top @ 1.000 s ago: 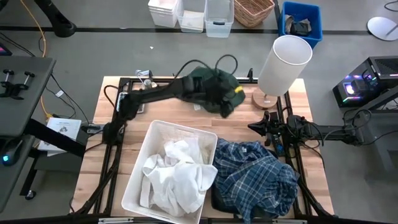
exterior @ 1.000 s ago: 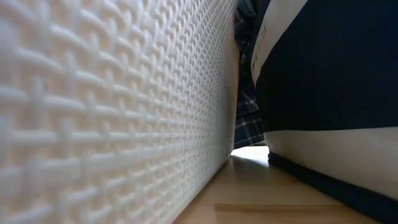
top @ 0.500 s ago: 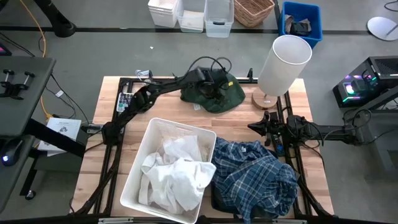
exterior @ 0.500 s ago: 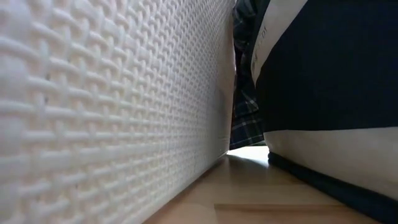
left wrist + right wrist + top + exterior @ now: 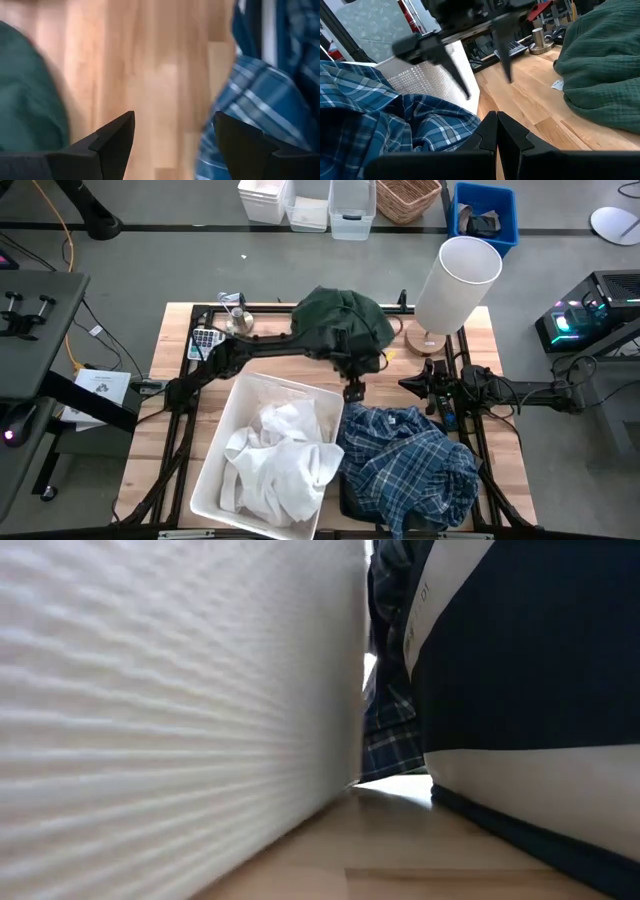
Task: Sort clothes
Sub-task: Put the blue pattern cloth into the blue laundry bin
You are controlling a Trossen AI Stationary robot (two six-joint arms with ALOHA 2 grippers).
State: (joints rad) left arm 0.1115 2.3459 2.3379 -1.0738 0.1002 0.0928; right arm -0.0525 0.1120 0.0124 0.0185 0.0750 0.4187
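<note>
between green garment (image 5: 342, 320) and plaid shirt (image 5: 410, 465), left hand (image 5: 352, 387) hovers open.

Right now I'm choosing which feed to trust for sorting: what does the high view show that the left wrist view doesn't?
Only the high view shows the white garments in the white bin, the parked right gripper, and the left gripper from outside. Only the left wrist view shows its fingers spread apart, nothing between them. Both show the dark green garment, plaid shirt and wooden table.
</note>
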